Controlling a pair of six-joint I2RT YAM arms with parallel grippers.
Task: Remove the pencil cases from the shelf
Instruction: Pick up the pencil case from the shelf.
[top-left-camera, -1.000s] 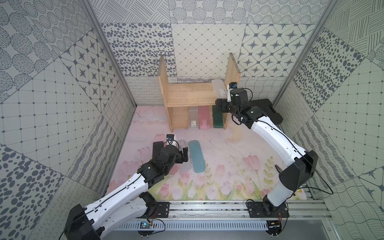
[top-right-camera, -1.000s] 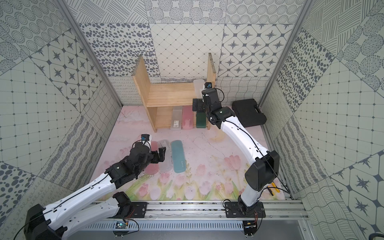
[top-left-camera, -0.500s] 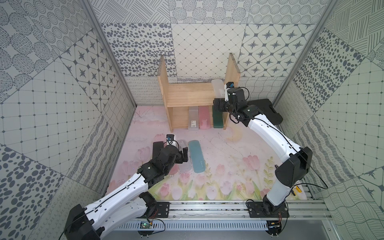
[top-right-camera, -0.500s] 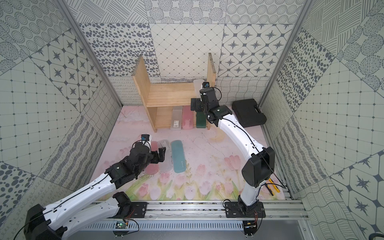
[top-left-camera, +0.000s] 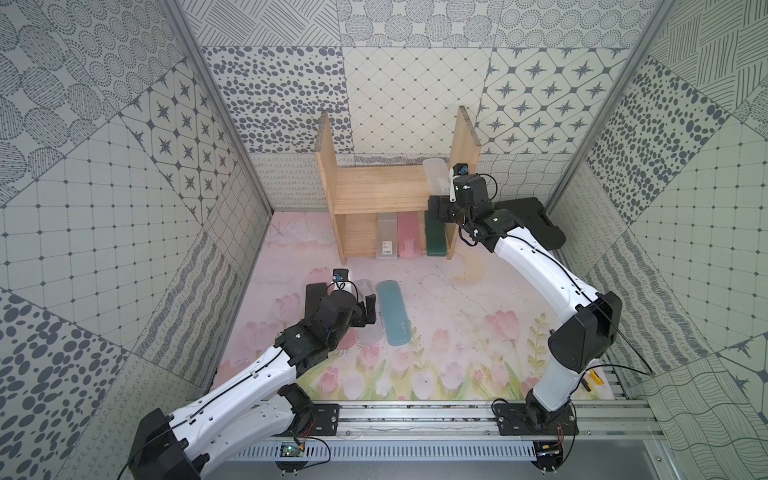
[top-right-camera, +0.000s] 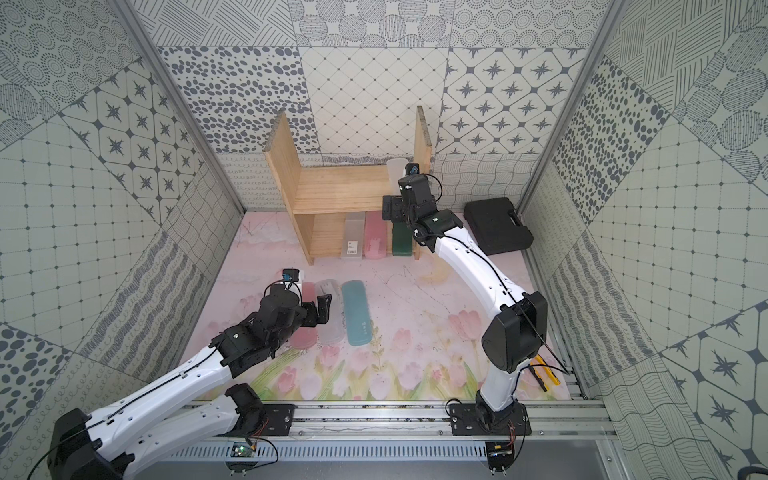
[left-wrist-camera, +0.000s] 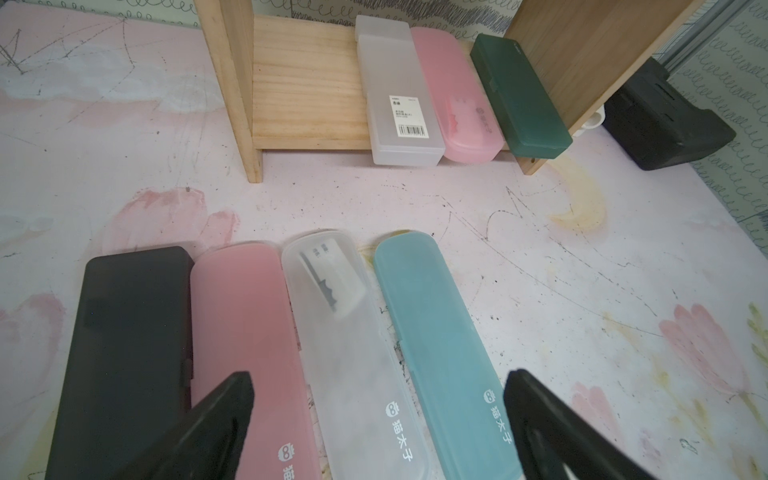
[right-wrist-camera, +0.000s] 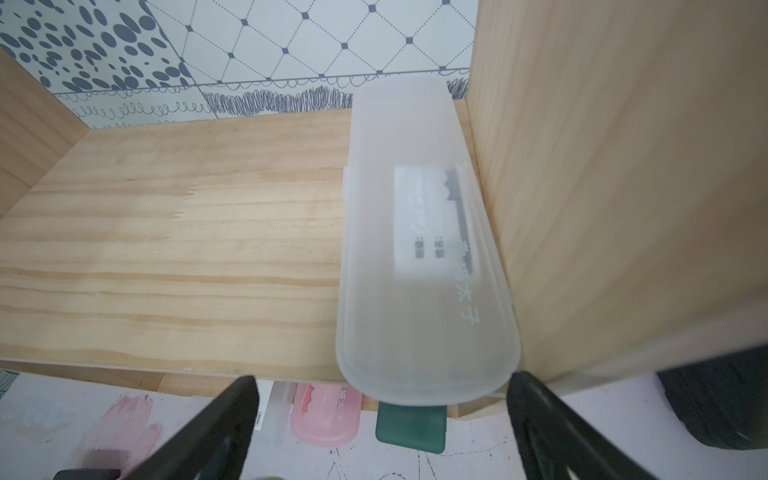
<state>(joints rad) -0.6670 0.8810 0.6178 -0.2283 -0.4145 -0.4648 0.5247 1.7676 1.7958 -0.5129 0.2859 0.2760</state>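
Found the right gripper (right-wrist-camera: 382, 378) spread wide at the front edge of the upper board of the shelf (top-left-camera: 374, 191), with fingers flanking the near end of a frosted clear case (right-wrist-camera: 419, 249) and clamping nothing (could not tell whether touching it). Found that case lying lengthwise against the right side panel, near end overhanging the board.

Found the left gripper (left-wrist-camera: 378, 376) equally spread and empty, poised over four cases laid side by side on the floral mat (left-wrist-camera: 582, 257): black case (left-wrist-camera: 124, 353), pink case (left-wrist-camera: 249, 332), frosted case with a card inside (left-wrist-camera: 349, 345), blue case (left-wrist-camera: 436, 332). Saw far less of that row in both top views, with the left arm across the black and pink ones.

Made out on the lower board, through the left wrist view, a labelled frosted case (left-wrist-camera: 399, 95), a second pink case (left-wrist-camera: 457, 104) and a dark green case (left-wrist-camera: 519, 99), packed together toward the right panel; caught only their front ends in the right wrist view.

Spotted a black tool case (top-right-camera: 496, 224) in a top view, on the mat right of the shelf.
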